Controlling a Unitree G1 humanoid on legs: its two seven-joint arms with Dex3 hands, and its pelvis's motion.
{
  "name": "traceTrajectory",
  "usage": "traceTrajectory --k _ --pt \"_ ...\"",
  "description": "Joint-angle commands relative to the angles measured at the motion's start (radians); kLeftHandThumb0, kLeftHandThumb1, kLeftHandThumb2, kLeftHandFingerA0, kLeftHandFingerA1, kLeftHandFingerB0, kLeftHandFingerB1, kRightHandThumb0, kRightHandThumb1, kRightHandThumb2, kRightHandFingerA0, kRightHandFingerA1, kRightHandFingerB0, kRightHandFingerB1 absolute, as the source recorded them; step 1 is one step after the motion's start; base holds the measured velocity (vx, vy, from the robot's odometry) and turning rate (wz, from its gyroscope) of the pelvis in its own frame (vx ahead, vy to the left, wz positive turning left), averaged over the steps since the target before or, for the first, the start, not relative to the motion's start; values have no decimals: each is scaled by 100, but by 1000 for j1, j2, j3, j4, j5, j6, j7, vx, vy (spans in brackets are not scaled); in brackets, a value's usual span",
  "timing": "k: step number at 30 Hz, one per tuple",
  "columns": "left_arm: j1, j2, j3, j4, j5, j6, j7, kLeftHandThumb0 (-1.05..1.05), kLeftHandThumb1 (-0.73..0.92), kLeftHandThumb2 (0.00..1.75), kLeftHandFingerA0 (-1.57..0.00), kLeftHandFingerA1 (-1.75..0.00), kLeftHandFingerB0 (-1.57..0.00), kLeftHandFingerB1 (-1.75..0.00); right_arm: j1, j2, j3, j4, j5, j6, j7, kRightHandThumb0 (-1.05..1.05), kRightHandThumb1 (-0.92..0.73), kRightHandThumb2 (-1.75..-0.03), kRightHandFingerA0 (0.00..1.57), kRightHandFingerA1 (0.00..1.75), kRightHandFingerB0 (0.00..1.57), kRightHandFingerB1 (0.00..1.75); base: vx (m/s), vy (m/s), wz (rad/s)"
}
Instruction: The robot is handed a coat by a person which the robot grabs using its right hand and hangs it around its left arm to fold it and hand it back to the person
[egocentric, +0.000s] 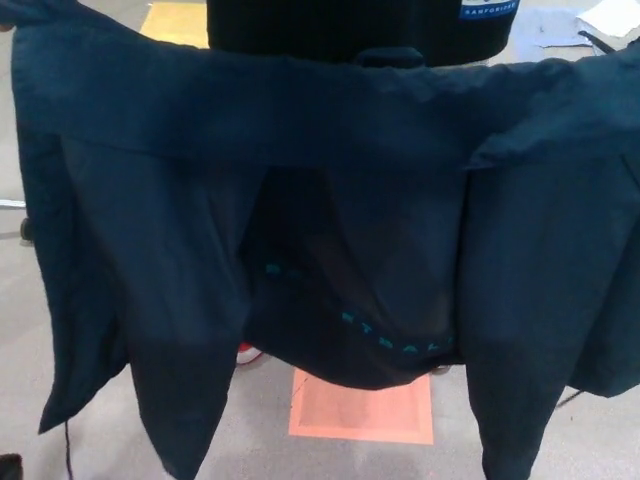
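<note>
1. Blue label (488, 10) with white capital letters, on the black top (300, 25) of the person behind the coat (150, 250), upper right. The frame edge cuts off its upper part. One line of small caps shows, too blurred to spell out.
2. Teal letters (385, 338) printed on the dark lining (340, 250) inside the coat. They are widely spaced single capitals in one row, slanting down from centre-left to lower right. First marks sit near the left fold, the rest lower right. The fabric sags and the letters are small and soft, so no word can be read.
3. White papers (610, 18) on the floor at the top right corner. Any print on them is too small to tell.
</note>
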Motion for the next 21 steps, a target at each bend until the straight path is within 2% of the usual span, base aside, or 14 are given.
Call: traceTrajectory --k 1,2,3,4,6,7,9,10,13,14,16,18,20,21 --pt "28 8 15 19 -22 -68 -38 -54 86 66 -39 -41 -34 -40 18 -23 -5 2 -7 -66 -32 -61 -71 -97 32 48 28 45 0 0 0" --pt "32 7 17 20 -24 -76 -41 -54 86 66 -39 -41 -34 -40 20 -22 -14 -3 1 -76 -33 -61 -71 -97 32 48 28 45 0 0 0" --pt "38 4 13 21 -21 -84 -45 -57 87 66 -38 -41 -33 -39 24 -27 -15 -16 0 -85 -37 -56 -82 -65 33 33 29 31 0 0 0" --pt "42 -3 17 19 -28 -89 -50 -58 70 104 -32 -54 -22 -49 27 -36 -34 -48 21 -118 -9 -63 -83 -65 24 31 21 29 0 0 0" --pt "47 -10 26 18 -38 -96 -50 -56 69 104 -32 -55 -21 -49 32 -40 -51 -81 38 -144 12 -64 -83 -65 22 30 20 29 0 0 0" --pt "48 -10 28 16 -42 -97 -57 -60 87 66 -36 -39 -30 -37 51 -43 -68 -137 53 -179 17 -66 -82 -65 22 31 20 29 0 0 0" --pt "45 -10 29 12 -41 -98 -56 -61 87 66 -36 -39 -30 -37 91 -50 -81 -245 60 -217 22 -66 -83 -65 22 31 21 29 0 0 0" --pt "39 -13 28 5 -43 -98 -64 -62 88 66 -32 -37 -26 -35 213 -69 -114 -515 102 -296 33 -61 -82 -64 25 35 23 32 0 0 0" --pt "39 -18 34 -1 -51 -126 -83 -64 90 66 -27 -37 -24 -35 362 -92 -147 -880 120 -324 44 -63 -82 -64 30 36 26 33 95 -1 3" --pt "38 -18 34 -1 -50 -126 -84 -64 90 66 -27 -37 -24 -35 371 -93 -150 -901 119 -325 44 -63 -82 -64 30 36 26 33 90 -2 3" --pt "30 -13 11 -1 -25 -125 -78 -70 92 67 -23 -36 -20 -34 499 -96 -203 -1260 93 -378 1 -63 -81 -64 32 37 28 33 85 -3 1" --pt "37 -22 19 -2 -34 -147 -81 -66 91 67 -23 -37 -21 -35 557 -84 -257 -1502 98 -426 -7 -58 -78 -63 35 39 30 35 0 0 0" --pt "40 -21 19 -4 -32 -146 -81 -67 90 67 -24 -37 -21 -35 566 -74 -285 -1596 107 -462 -15 -56 -76 -63 36 39 33 37 0 0 0" --pt "40 -20 16 -5 -29 -142 -81 -68 90 67 -23 -36 -20 -34 568 -67 -304 -1647 101 -465 -21 -64 -61 -95 31 51 24 47 0 0 0"
